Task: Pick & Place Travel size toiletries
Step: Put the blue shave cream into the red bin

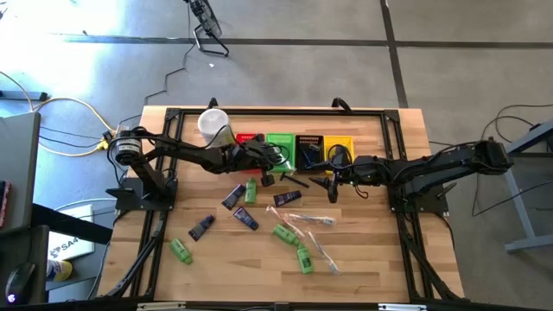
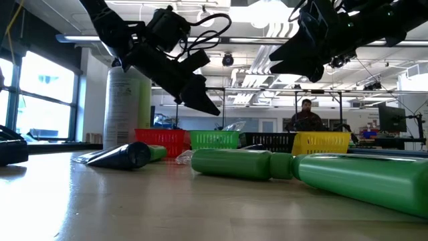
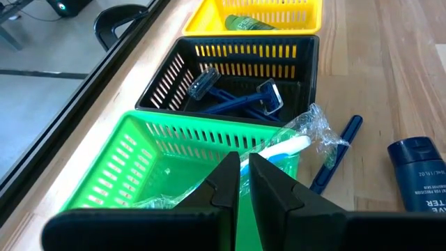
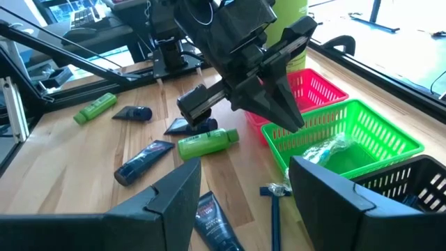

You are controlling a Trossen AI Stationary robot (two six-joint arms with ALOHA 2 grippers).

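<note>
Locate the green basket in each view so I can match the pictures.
High view: green basket in the row at the table's far edge, between the red basket and the black basket.
Low view: mid-distance, centre.
Left wrist view: just beyond the shut left gripper, lower left.
Right wrist view: right of centre.
Shared landmark: the red basket beside it, though the left wrist view misses it.

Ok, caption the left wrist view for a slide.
Left gripper, shut, above the green basket holding a plastic-wrapped toothbrush; blue razors in the black basket.
</note>
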